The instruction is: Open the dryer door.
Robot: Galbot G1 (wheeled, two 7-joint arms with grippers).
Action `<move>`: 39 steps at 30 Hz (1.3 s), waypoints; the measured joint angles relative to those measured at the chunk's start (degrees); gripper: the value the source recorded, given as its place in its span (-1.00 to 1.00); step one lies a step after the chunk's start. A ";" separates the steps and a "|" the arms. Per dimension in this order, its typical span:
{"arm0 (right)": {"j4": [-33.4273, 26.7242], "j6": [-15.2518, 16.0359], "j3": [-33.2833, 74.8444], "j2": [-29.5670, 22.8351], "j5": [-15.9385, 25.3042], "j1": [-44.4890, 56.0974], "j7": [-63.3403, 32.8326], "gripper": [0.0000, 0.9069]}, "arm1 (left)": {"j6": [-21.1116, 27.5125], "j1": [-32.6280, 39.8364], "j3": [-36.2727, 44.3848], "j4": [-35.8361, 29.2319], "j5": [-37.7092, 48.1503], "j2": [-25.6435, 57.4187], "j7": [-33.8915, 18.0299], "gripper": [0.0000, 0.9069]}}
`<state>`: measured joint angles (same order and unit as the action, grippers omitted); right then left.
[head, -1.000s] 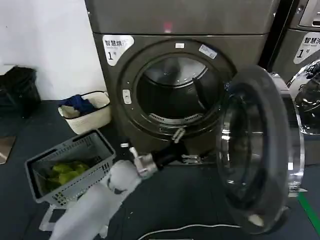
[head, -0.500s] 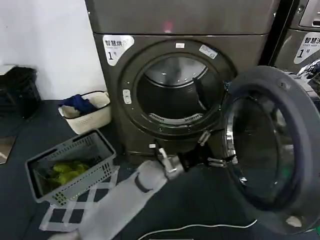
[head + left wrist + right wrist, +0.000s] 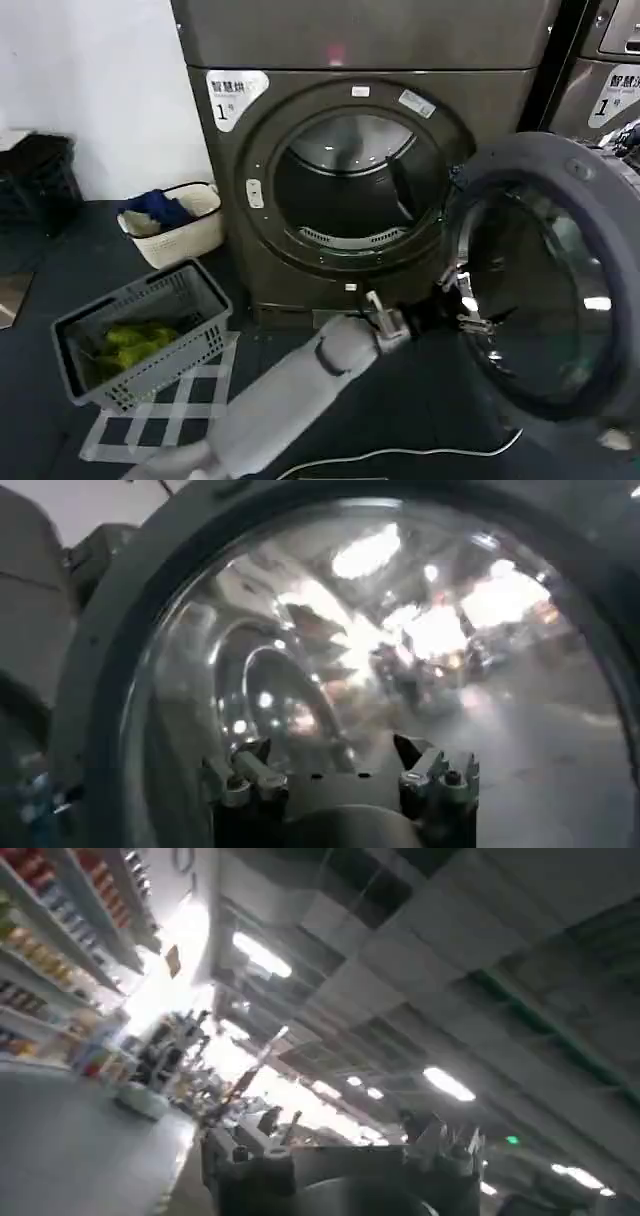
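The dryer door hangs wide open to the right of the machine's round opening, its dark grey inner side and glass facing the camera. The left gripper sits against the door's inner rim at the lower left edge; in the left wrist view its jaws stand apart with the glass right in front and nothing between them. The right gripper points up at a ceiling, jaws apart and empty. On the floor to the left stand a grey basket with green items and a white basket of clothes. A neighbouring machine stands behind the open door.
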<state>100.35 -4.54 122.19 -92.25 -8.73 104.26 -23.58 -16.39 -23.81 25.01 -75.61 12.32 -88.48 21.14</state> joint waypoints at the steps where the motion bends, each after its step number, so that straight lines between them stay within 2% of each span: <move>1: -0.14 -0.01 0.19 0.00 0.00 0.06 -0.11 1.00 | -0.02 0.34 0.20 0.82 -0.02 -0.70 0.02 1.00; 12: -0.94 0.03 0.86 0.02 0.00 0.24 -1.02 1.00 | 0.58 3.14 -0.02 8.58 -0.79 -3.73 -0.16 1.00; 18: -0.80 -0.55 0.54 0.03 0.17 -0.12 -1.02 1.00 | 4.35 4.32 -1.51 12.51 -2.05 -3.72 -3.15 1.00; 23: -0.48 -1.02 0.28 0.04 0.23 -0.23 -0.80 1.00 | 5.40 5.15 -2.40 15.01 -0.51 -3.71 -3.30 1.00; 39: 1.11 -2.03 -1.06 0.05 0.52 -0.73 -0.37 1.00 | 8.44 5.95 -2.49 15.87 2.46 -3.72 -3.12 1.00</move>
<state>101.46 -6.57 121.13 -92.19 -8.21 103.53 -23.95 -7.96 -17.86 22.52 -59.74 14.78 -92.20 18.02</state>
